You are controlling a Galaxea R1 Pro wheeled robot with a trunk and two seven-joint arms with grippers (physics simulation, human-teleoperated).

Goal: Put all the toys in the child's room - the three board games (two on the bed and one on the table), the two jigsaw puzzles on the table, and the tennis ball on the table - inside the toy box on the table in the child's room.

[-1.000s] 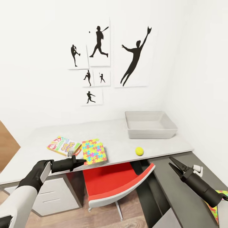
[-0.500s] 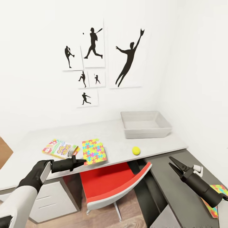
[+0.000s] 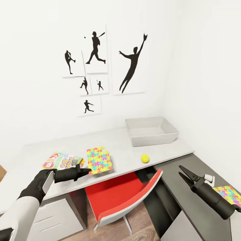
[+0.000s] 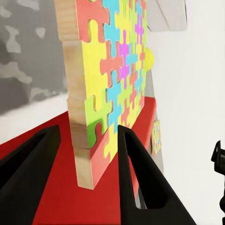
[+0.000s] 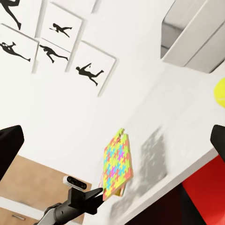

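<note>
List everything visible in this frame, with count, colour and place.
toy box: one, light grey, far right of table, near wall corner.
tennis ball: one, yellow-green, near table's front edge.
jigsaw puzzles: two, multicoloured; one held in the left gripper above the table, one on the dark desk.
board game: one, SKIP BO, left of the held puzzle.
table: one, pale grey.
chair: one, red seat.
silhouette pictures: six, black on white, wall.
left gripper: closed on puzzle corner.
right gripper: open, above dark desk.

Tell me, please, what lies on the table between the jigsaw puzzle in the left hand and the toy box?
In the head view, the tennis ball lies between the jigsaw puzzle and the toy box, near the table's front edge; the rest is bare tabletop.
</note>
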